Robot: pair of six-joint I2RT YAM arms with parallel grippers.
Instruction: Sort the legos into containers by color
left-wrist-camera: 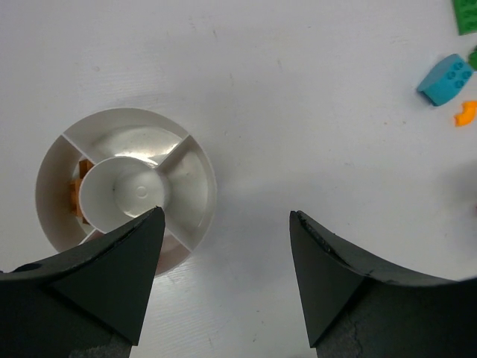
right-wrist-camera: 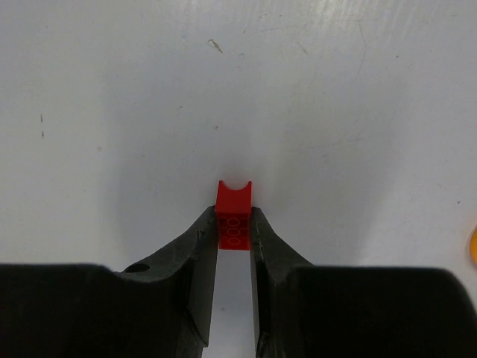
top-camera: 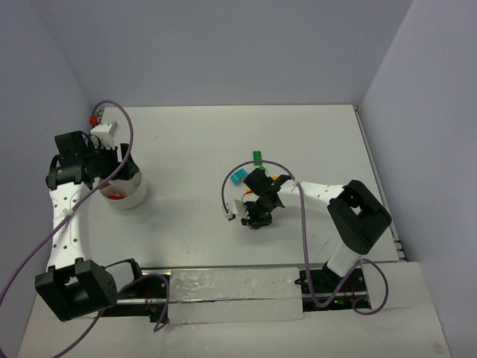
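Right end effector (right-wrist-camera: pixel 233 227) pinches a red lego (right-wrist-camera: pixel 233 216).

One white bowl (left-wrist-camera: pixel 134 133) is being counted, with four outer compartments being shown around its central ring. Six bricks are being counted outside the bowl: one red brick (right-wrist-camera: pixel 233 198), one cyan brick (left-wrist-camera: pixel 446 78), two green bricks (left-wrist-camera: pixel 466 15), one curved orange piece (left-wrist-camera: pixel 466 112) and one second orange piece (left-wrist-camera: pixel 77 195). Two grippers are being counted: the left gripper (left-wrist-camera: pixel 223 216) and the right gripper (right-wrist-camera: pixel 233 224).
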